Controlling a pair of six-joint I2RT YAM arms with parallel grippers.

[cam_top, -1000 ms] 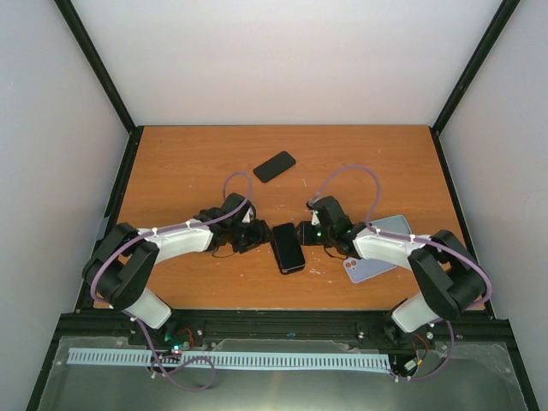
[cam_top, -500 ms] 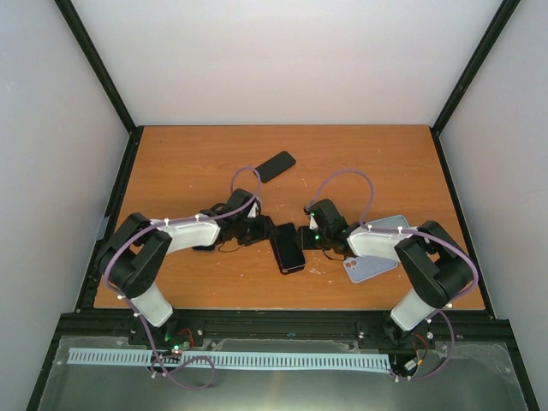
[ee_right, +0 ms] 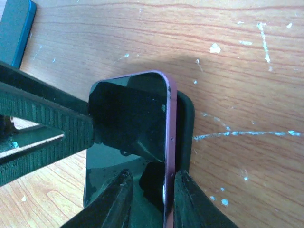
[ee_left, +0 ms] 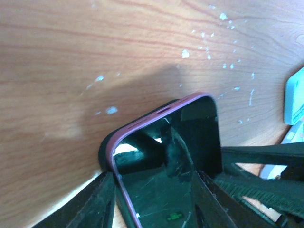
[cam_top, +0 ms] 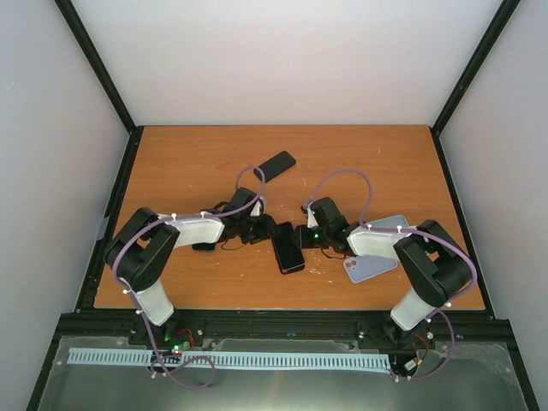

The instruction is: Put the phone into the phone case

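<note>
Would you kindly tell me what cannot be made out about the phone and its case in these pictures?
- Right wrist: case mostly hidden under phone.
- Left wrist: phone's near end, cut off by bottom edge.
- Top view: how far phone sits in case, too small.
- Top view: lavender object partly under right arm.

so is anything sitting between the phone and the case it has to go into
Nothing visible: the phone rests directly on the dark case, its maroon edge above the case wall, left gripper and right gripper at its sides.
</note>
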